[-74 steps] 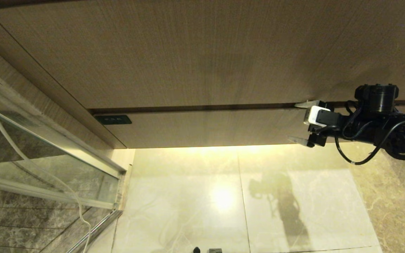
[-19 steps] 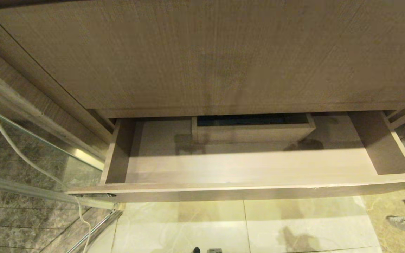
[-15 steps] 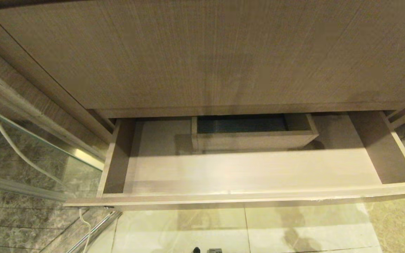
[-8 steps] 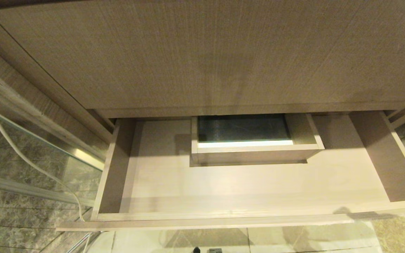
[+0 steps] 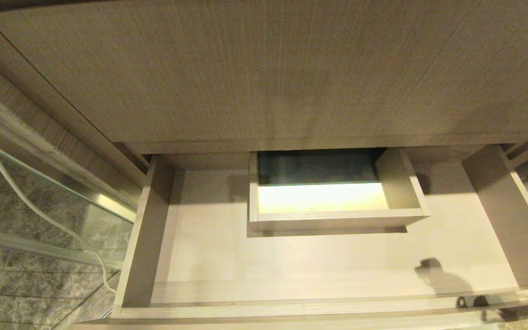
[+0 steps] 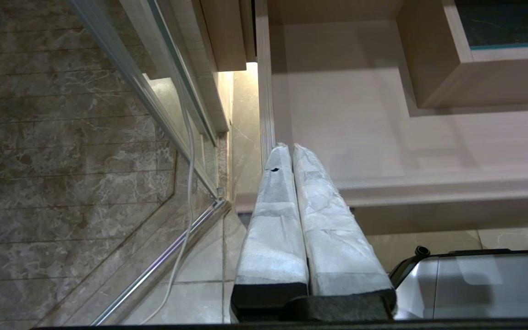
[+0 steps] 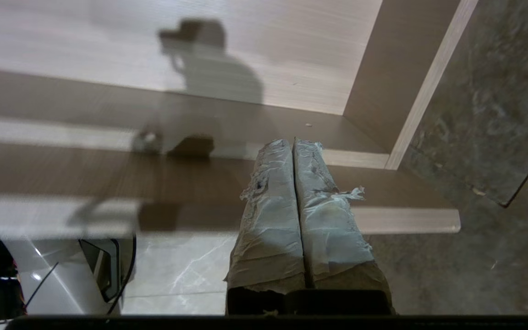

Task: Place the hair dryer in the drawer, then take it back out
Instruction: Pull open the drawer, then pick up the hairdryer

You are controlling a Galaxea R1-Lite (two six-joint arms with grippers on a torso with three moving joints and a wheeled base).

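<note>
Drawer (image 5: 209,261) gapes open; only wrist views show both tools (image 6: 291,149) (image 7: 293,143) pinched together.

Drawer (image 5: 227,266) pulled open above marble floor (image 6: 62,137).

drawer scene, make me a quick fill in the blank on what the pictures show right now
1. The drawer stands pulled ____.
2. The boxed cutout sits in the ____ of the drawer's inside.
3. The right gripper has its fingers pressed ____.
4. The hair dryer is ____ in the drawer.

Missing words: open; middle; together; not
</note>
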